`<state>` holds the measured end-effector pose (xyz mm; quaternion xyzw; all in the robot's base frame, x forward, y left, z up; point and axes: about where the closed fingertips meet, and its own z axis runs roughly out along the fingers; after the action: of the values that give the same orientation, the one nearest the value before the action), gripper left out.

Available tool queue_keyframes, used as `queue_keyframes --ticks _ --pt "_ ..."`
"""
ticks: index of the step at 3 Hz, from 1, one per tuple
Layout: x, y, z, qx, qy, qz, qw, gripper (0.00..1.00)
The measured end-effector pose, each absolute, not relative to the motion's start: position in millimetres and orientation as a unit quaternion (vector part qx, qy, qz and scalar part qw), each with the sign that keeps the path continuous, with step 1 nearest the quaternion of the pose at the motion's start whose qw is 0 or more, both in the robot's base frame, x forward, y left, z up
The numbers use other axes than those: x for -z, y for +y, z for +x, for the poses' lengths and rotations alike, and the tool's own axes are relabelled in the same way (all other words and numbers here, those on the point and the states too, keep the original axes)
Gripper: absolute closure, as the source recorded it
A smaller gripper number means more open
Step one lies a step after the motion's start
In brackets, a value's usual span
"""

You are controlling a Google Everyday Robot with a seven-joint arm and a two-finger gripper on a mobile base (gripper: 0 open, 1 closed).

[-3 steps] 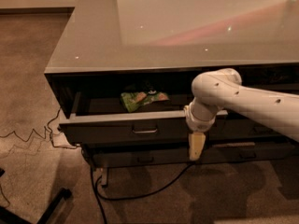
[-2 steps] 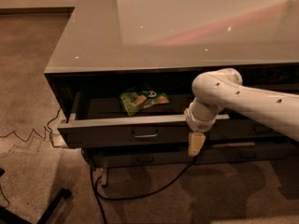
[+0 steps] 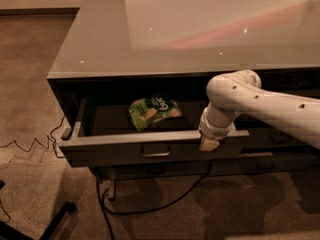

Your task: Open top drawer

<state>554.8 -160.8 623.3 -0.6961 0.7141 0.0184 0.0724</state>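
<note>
The top drawer [image 3: 115, 154] is a wide dark grey drawer under the grey counter. It stands pulled out, with its small metal pull [image 3: 155, 153] at the centre of the front. A green snack bag [image 3: 152, 112] lies on its inner floor. My gripper [image 3: 209, 144] hangs from the white arm [image 3: 260, 104], which reaches in from the right. The gripper sits at the top edge of the drawer front, right of the pull.
The glossy grey counter top [image 3: 200, 29] overhangs the drawer. A shallower grey drawer front [image 3: 240, 165] sits below. A black cable [image 3: 150, 206] runs over the carpet under the cabinet. Thin wires [image 3: 30, 146] lie at the left, and a black leg [image 3: 55, 219] at the bottom left.
The top drawer has slid further out toward the camera. My gripper has stayed in place and is now at the top edge of the drawer front.
</note>
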Motion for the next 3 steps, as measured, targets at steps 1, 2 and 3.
queue_keyframes --ticks 1,2,3 --pt "-625.3 -161.0 554.0 -0.018 0.714 -0.696 0.072 0.88" --pt "-625.6 -161.6 551.9 -0.018 0.714 -0.696 0.072 0.94" --pt "-625.6 -161.6 551.8 -0.018 0.714 -0.696 0.072 0.75"
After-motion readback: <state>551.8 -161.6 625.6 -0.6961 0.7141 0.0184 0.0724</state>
